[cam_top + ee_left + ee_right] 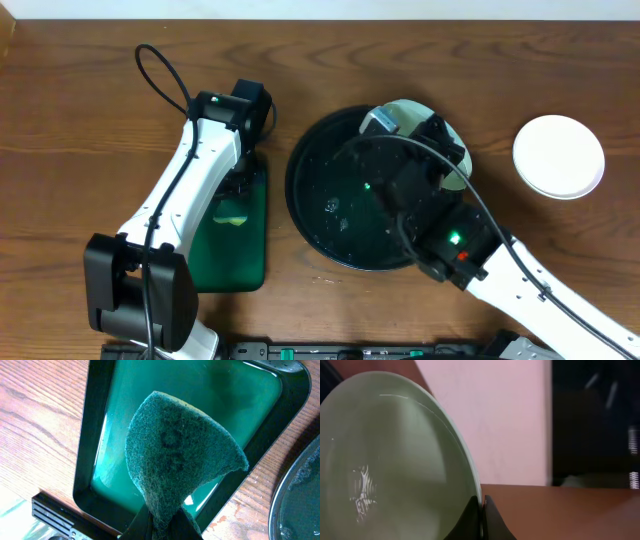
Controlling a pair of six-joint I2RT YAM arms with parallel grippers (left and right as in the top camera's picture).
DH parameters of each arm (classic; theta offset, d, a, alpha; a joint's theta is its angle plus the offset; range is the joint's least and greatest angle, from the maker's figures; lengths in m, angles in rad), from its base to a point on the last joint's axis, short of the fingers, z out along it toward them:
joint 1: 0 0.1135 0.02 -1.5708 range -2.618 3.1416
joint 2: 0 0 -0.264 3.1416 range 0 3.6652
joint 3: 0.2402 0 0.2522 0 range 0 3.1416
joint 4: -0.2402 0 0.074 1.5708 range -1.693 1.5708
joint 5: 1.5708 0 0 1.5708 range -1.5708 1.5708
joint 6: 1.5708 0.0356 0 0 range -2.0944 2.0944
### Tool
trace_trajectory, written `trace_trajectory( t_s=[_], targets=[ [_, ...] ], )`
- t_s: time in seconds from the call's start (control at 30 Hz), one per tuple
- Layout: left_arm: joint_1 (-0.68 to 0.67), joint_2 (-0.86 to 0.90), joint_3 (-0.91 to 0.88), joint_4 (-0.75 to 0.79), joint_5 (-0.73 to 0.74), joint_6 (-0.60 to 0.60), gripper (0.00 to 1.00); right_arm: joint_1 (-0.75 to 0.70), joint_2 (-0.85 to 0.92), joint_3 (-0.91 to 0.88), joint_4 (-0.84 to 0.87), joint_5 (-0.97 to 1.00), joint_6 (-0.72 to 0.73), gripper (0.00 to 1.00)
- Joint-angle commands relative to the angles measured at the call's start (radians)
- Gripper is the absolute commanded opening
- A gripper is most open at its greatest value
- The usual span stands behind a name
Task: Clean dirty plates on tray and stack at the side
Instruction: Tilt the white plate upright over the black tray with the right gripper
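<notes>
left hand (pixel 162 522) clamps sponge (pixel 180 450), right hand (pixel 481 510) plate (pixel 390 460)

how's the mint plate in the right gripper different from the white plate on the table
Colour: the mint plate is pale green, the white plate is white. Pose: the mint plate stands tilted on edge, the white plate lies flat. Support: the right gripper has its jaws shut on the mint plate's rim above the black tray; the white plate rests untouched on the table. Both are small and round.
</notes>
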State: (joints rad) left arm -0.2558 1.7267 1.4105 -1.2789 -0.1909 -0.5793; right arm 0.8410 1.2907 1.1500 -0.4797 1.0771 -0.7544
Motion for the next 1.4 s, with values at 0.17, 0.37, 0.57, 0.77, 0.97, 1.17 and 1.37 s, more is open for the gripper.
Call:
trace_trajectory(
  t_s=[0.17, 0.37, 0.57, 0.77, 0.97, 1.17, 1.37],
  targets=[
    [0.004, 0.002, -0.005, -0.004, -0.027, 0.002, 0.07, 0.063, -0.014, 0.022, 0.085, 0.175, -0.213, 0.01],
    [0.004, 0.002, -0.005, -0.004, -0.027, 0.002, 0.07, 0.063, -0.014, 0.022, 0.092, 0.175, -0.220, 0.01],
    [0.004, 0.002, -0.005, -0.004, -0.027, 0.002, 0.07, 0.063, -0.014, 0.022, 0.092, 0.175, -0.219, 0.01],
    [0.004, 0.002, -0.005, -0.004, -0.027, 0.002, 0.07, 0.063, -0.014, 0.022, 0.091, 0.175, -0.220, 0.01],
    [0.004, 0.002, -0.006, -0.004, -0.027, 0.002, 0.07, 0.063, -0.014, 0.022, 0.091, 0.175, -0.220, 0.01],
    [0.004, 0.002, -0.008, -0.004, -0.027, 0.002, 0.07, 0.063, -0.014, 0.022, 0.091, 0.176, -0.220, 0.01],
    [0.004, 0.002, -0.008, -0.004, -0.027, 0.002, 0.07, 0.063, -0.014, 0.022, 0.091, 0.175, -0.220, 0.01]
  ],
)
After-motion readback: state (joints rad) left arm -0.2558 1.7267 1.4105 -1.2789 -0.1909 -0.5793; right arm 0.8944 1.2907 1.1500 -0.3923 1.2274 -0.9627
